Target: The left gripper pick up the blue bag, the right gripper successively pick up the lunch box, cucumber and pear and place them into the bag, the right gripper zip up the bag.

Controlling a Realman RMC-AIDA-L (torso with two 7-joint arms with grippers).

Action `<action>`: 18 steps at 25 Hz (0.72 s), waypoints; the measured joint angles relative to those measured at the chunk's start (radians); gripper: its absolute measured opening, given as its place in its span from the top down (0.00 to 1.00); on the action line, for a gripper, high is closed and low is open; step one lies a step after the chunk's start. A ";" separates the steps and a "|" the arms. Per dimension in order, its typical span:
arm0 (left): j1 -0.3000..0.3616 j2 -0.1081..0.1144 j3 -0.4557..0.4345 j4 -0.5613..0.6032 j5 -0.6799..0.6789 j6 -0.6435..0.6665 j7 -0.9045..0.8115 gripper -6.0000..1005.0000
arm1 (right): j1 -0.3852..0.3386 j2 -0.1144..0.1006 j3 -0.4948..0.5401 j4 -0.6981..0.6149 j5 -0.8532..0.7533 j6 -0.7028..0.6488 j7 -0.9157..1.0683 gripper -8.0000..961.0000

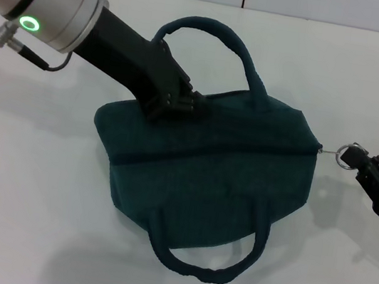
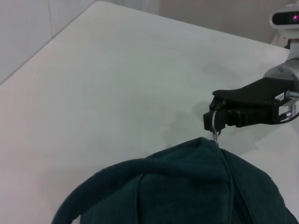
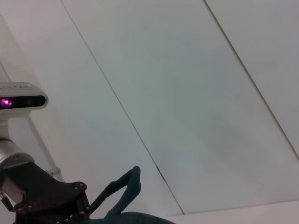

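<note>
The blue bag (image 1: pixel 220 176) sits on the white table, its zipper drawn closed along the top and both handles free. My left gripper (image 1: pixel 174 103) is shut on the fabric at the bag's rear left top, beside the far handle (image 1: pixel 214 34). At the bag's right end my right gripper (image 1: pixel 362 166) is shut on the silver ring pull (image 1: pixel 348 155), held just past the bag's corner. The left wrist view shows the bag (image 2: pixel 187 186) with the right gripper (image 2: pixel 216 120) pinching the ring (image 2: pixel 215 127). The lunch box, cucumber and pear are out of view.
The white table (image 1: pixel 24 181) spreads around the bag, with its far edge and a pale wall (image 1: pixel 305 2) behind. The near handle (image 1: pixel 203 259) hangs toward me. In the right wrist view a bag handle (image 3: pixel 124 189) and the left arm (image 3: pixel 42 196) show low down.
</note>
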 joint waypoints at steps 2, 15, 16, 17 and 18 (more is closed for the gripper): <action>0.000 -0.001 0.000 -0.004 0.000 0.000 0.001 0.94 | 0.000 0.000 0.000 0.000 0.000 -0.001 0.000 0.98; -0.012 0.069 -0.103 -0.096 -0.257 0.101 0.002 0.95 | -0.006 0.001 0.021 0.005 0.001 -0.066 0.000 0.98; -0.012 0.072 -0.105 -0.114 -0.266 0.101 0.002 0.95 | -0.006 0.001 0.021 0.006 0.000 -0.061 0.000 0.98; -0.012 0.076 -0.105 -0.126 -0.271 0.102 0.002 0.95 | -0.006 0.001 0.021 0.007 -0.003 -0.049 0.000 0.98; -0.012 0.079 -0.105 -0.136 -0.276 0.103 0.003 0.95 | -0.005 0.002 0.021 0.007 -0.005 -0.036 0.000 0.98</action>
